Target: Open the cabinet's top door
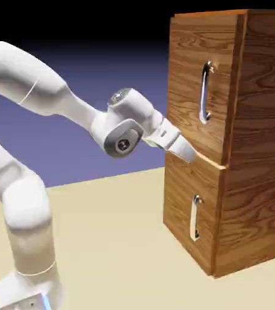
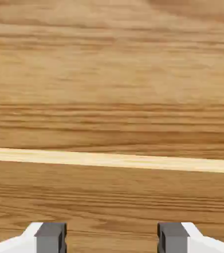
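The white arm [image 1: 37, 91] rose from the lower left of the exterior view, folded sharply at the elbow, and extended its wrist toward the cabinet [image 1: 249, 139], with the gripper [image 1: 188, 153] angled slightly downward. The gripper tip stood at the seam [image 2: 112, 160] between the two doors, below and to the left of the top door's handle [image 1: 206, 92]; contact with the wood could not be determined. In the hand view, the two grey fingertips [image 2: 50, 236] stood spread well apart with only wood grain between them, gripping nothing. The top door [image 1: 202, 85] occupied the upper part of the cabinet front, and its panel appeared flush with the cabinet body. Its curved silver bar handle ran vertically, long axis upright. The bottom door [image 1: 191, 212] sat directly beneath, with a shorter vertical handle [image 1: 195, 217]. The cabinet stood upright on a pale beige table [image 1: 115, 242] before a plain blue-violet backdrop [image 1: 91, 54].
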